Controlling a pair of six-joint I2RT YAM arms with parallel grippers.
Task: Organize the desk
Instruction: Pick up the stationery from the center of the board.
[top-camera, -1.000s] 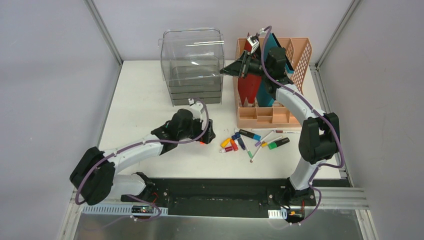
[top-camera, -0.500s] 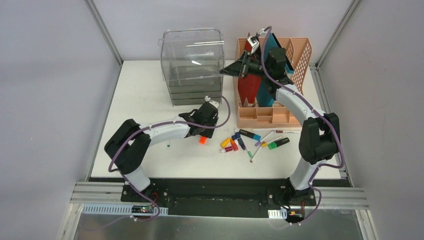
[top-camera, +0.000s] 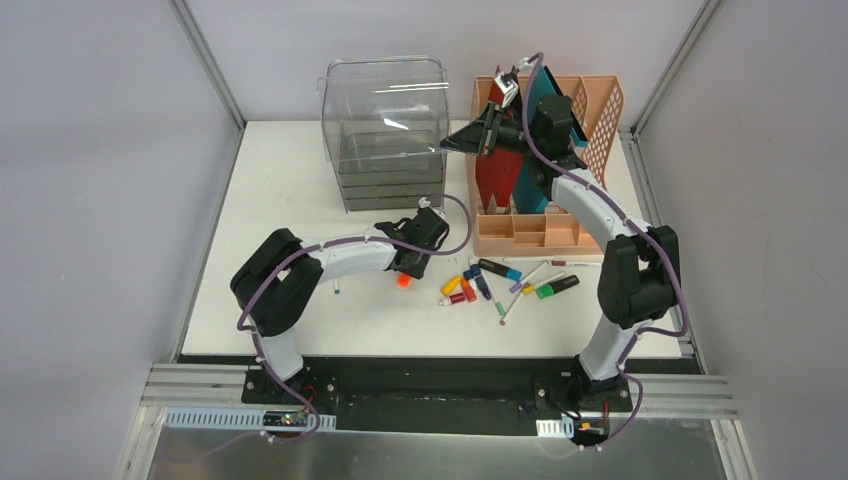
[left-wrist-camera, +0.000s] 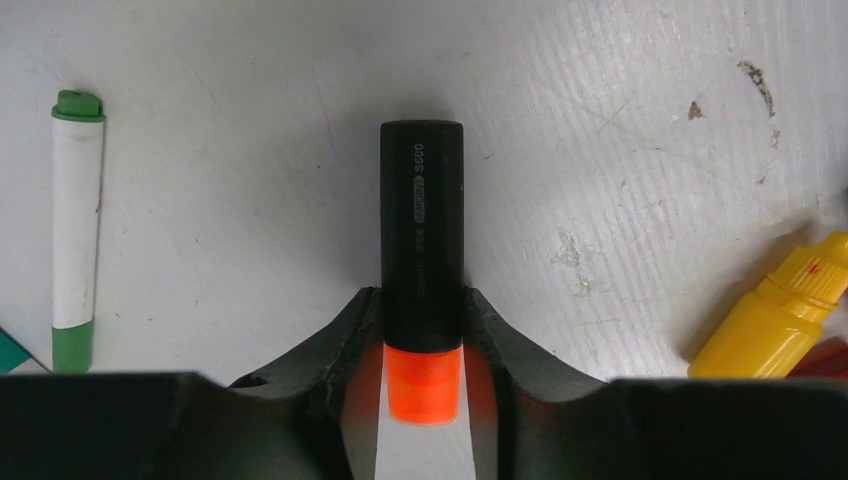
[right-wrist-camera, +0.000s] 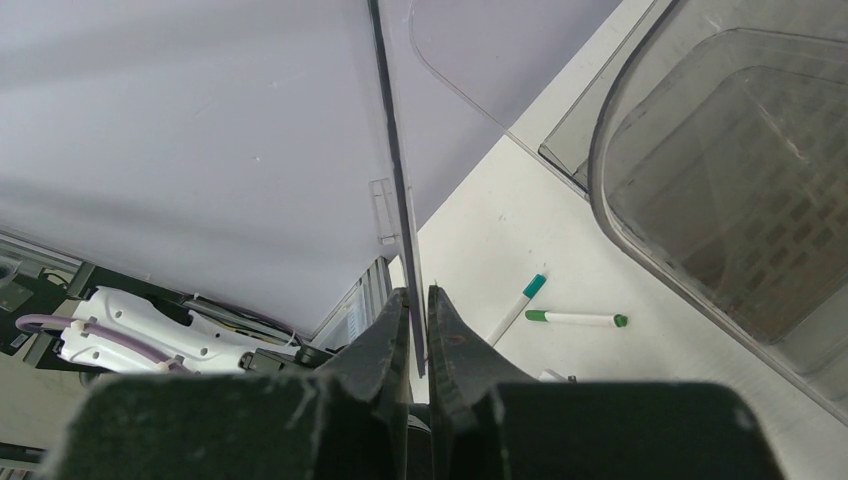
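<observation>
Now clamping orange-capped black marker on desk with left gripper; pinching thin clear sheet between near-touching fingers of right gripper.

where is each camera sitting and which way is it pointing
Top external: above and behind the robot, looking down on the white desk; both arms show whole.
Left wrist: low over the desk, facing straight down at a black marker with an orange cap; the left gripper flanks it.
Right wrist: raised, looking leftward across the desk past the clear plastic drawer box; the right gripper pinches a thin clear sheet.
Shared: top and left wrist show the marker; top and right wrist, the drawer box.
</observation>
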